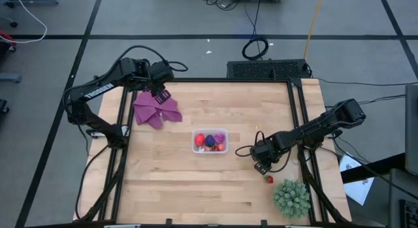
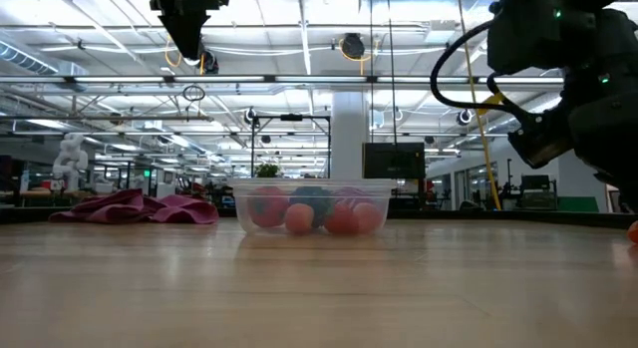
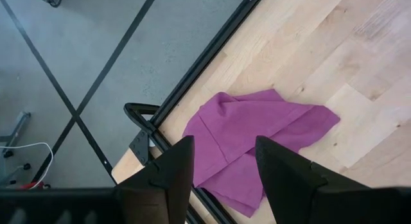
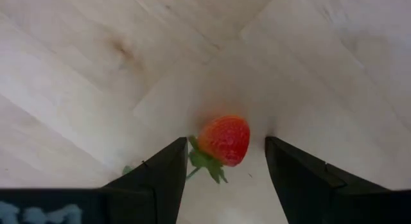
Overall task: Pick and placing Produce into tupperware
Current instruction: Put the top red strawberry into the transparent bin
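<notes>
The clear tupperware [image 1: 209,141] stands near the table's middle with several small fruits inside: red, magenta, dark blue and pale pink; the low view shows the tupperware [image 2: 311,206] resting on its base. A red strawberry [image 4: 225,139] with green leaves lies on the wood near the table's right edge, and the high view shows the strawberry [image 1: 268,179] too. My right gripper [image 4: 225,147] is open just above it, one finger on each side, not touching. My left gripper [image 3: 225,150] is open, high over the purple cloth [image 3: 257,128] at the far left.
A green spiky plant [image 1: 291,197] stands at the near right corner, close to the strawberry. The purple cloth [image 1: 157,110] lies crumpled at the far left. Bare wood stretches along the near side and between the tupperware and the right gripper [image 1: 262,168].
</notes>
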Controlling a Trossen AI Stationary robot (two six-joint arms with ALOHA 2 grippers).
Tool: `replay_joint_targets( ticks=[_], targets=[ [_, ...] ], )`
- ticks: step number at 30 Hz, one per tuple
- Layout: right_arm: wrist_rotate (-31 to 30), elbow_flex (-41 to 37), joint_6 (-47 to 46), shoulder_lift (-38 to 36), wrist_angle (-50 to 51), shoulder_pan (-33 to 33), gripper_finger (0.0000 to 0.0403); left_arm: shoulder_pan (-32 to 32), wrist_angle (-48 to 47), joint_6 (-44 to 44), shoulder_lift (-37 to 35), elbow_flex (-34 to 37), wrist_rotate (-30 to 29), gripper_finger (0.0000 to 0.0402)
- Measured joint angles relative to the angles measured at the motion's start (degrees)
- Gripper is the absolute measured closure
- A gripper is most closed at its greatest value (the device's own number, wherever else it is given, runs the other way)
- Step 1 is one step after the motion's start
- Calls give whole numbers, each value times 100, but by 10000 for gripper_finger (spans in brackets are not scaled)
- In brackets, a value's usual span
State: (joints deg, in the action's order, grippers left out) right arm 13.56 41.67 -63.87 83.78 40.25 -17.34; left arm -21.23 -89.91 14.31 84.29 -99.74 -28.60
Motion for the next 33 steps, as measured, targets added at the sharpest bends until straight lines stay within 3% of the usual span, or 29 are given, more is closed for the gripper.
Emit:
replay_joint_targets(
  ticks=[10, 23, 33],
  targets=[
    [-17, 5, 108, 101, -55, 2, 206, 0, -2, 12, 1, 0, 11, 229],
    [-107, -11, 349, 105, -13, 79, 273, 0, 0, 14, 0, 0, 13, 229],
    [-132, 33, 564, 100, 30, 83, 293, 0, 13, 10, 0, 0, 15, 229]
  ],
)
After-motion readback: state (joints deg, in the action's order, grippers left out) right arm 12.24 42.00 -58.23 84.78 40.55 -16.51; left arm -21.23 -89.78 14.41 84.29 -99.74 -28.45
